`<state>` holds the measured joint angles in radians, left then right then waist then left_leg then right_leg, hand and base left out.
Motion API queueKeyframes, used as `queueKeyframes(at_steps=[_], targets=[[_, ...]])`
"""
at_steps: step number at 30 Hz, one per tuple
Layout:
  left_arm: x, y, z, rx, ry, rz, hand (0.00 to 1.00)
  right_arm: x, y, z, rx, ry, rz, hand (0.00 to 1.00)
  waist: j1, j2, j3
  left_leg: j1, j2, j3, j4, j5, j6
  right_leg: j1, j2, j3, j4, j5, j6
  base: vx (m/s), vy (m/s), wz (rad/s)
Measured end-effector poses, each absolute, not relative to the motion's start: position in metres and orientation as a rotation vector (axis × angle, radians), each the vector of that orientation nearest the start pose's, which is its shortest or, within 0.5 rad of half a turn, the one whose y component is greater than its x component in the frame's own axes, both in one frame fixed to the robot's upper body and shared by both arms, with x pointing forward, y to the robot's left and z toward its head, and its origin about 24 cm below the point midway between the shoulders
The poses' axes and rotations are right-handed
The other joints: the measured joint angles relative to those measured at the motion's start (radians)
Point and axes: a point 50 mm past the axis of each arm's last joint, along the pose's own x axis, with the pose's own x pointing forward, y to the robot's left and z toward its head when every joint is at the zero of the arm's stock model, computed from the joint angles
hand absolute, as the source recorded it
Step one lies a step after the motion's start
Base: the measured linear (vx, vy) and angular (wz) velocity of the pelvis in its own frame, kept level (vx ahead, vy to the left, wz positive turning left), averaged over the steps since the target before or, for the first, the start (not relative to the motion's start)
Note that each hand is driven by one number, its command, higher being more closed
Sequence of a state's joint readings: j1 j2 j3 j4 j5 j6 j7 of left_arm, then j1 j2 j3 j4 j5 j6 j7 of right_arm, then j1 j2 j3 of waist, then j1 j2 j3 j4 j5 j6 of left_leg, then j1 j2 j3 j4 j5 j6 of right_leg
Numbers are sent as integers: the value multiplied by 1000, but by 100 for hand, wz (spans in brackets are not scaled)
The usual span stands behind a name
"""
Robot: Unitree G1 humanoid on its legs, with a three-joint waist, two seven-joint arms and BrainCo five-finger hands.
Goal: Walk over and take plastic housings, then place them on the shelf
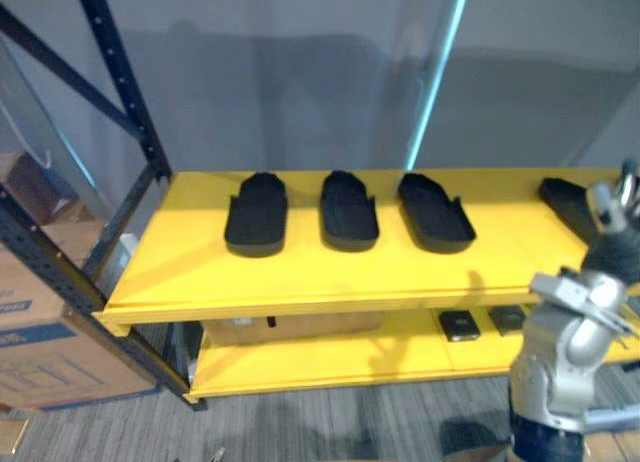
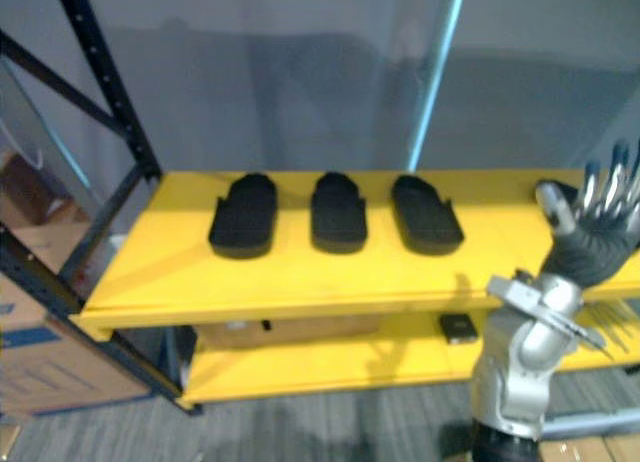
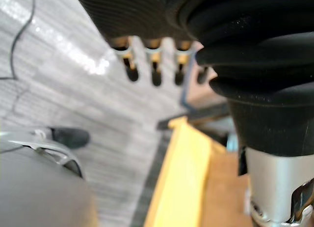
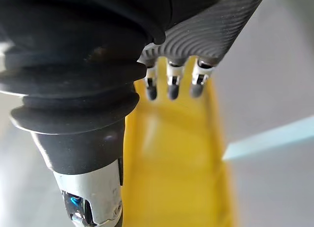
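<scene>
Three matte black, sole-shaped plastic housings (image 1: pixel 349 210) lie in a row on the yellow shelf (image 1: pixel 300 277); a fourth housing (image 1: pixel 566 202) (probably alike) sits by the right hand (image 2: pixel 595 240), fingers straight, empty. Left hand (image 3: pixel 147 25) likewise.

Cardboard boxes (image 1: pixel 50 352) stand at eight o'clock on the grey carpet (image 1: pixel 330 422); a pale teal strip (image 1: pixel 438 72) climbs the wall (image 1: pixel 300 82) at one o'clock

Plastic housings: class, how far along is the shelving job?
Done: three plastic housings lie in a row on the yellow top shelf, a fourth housing beside the right hand. In hand: nothing; that hand and the left hand are open. Left: perhaps fetching more.
</scene>
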<state>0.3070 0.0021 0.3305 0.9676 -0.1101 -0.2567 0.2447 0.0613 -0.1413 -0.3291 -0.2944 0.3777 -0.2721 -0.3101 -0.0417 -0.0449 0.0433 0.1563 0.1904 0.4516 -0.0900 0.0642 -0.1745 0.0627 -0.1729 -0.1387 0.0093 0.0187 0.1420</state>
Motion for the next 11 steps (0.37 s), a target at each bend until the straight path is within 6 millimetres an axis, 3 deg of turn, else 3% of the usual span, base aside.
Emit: queueKeyframes(at_steps=[2,3,4,6,9,11], targets=[[17,219,-158,-64,1046,721,0,190,-274,55,209,-217,-699,0,-7,5,-11,2,3,10,0,-6,-4,-2,4,4,-3,3,-4,29,-2,-11],[17,219,-158,-66,1053,720,0,183,-275,36,207,-125,-724,0,-8,7,-14,3,3,19,0,-7,-5,-2,4,6,-4,3,-4,39,9,-15],[16,218,-159,-68,1067,718,0,169,-273,0,187,50,-761,0,-8,12,-17,7,4,27,0,-10,-7,-5,5,12,-5,4,-4,37,12,-17],[16,217,-160,-74,1090,712,0,144,-267,-51,177,306,-805,0,-9,20,-17,20,5,44,0,-15,-9,0,8,26,-5,4,-4,56,18,-22],[21,217,-161,-71,1111,691,0,105,-262,-102,187,594,-863,0,-7,22,-16,36,6,51,0,-23,-10,14,10,31,-10,5,-4,62,13,-11],[24,218,-162,-65,1125,665,0,84,-261,-121,203,722,-910,0,-3,21,-15,36,5,51,1,-24,-9,18,9,30,-19,6,-3,49,6,1]])
